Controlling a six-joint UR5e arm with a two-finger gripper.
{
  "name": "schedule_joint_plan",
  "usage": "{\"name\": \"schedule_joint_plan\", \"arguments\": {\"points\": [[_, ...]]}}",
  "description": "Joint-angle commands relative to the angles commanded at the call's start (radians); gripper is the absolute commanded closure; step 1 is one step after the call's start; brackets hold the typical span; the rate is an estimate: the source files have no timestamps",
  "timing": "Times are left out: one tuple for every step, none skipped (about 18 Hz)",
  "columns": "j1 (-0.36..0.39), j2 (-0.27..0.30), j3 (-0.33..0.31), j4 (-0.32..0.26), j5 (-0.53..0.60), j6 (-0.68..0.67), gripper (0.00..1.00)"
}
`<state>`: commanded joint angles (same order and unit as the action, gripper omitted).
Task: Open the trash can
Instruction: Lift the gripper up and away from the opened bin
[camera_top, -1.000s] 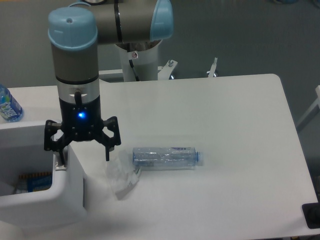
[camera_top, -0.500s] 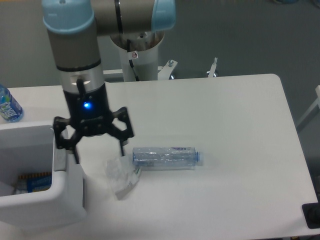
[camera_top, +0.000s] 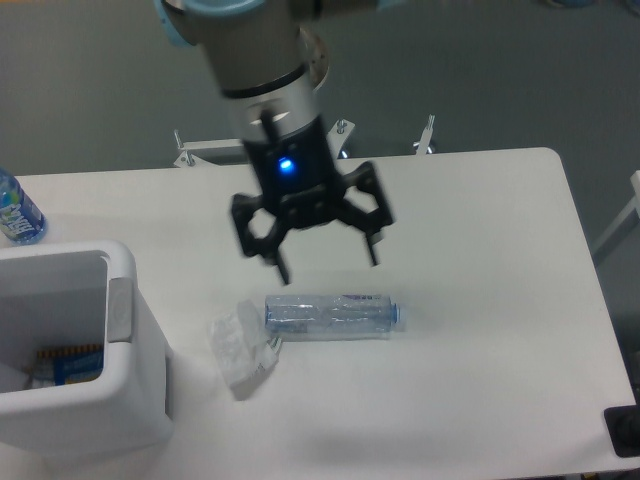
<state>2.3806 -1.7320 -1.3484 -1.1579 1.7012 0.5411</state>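
Note:
The trash can (camera_top: 140, 400) is a big white boxy bin at the table's left front corner. Its top is open and I can see into it, with a coloured package lying at the bottom. A small grey latch tab (camera_top: 120, 310) sits on its right rim. My gripper (camera_top: 327, 262) hangs open above the table's middle, well to the right of the bin and high above the lying bottle, with nothing between its fingers.
A clear plastic bottle (camera_top: 332, 314) with a blue cap lies on its side mid-table. A crumpled clear wrapper (camera_top: 240, 347) lies just left of it. A blue-labelled bottle (camera_top: 18, 212) stands at the far left edge behind the bin.
The gripper has left the bin's right rim and swung up and right to above the lying bottle. The bin's top stays open.

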Motion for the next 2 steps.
{"name": "schedule_joint_plan", "arguments": {"points": [[0.012, 0.003, -0.002, -0.018, 0.000, 0.029, 0.00], [0.022, 0.003, -0.002, -0.032, 0.000, 0.054, 0.00]]}}
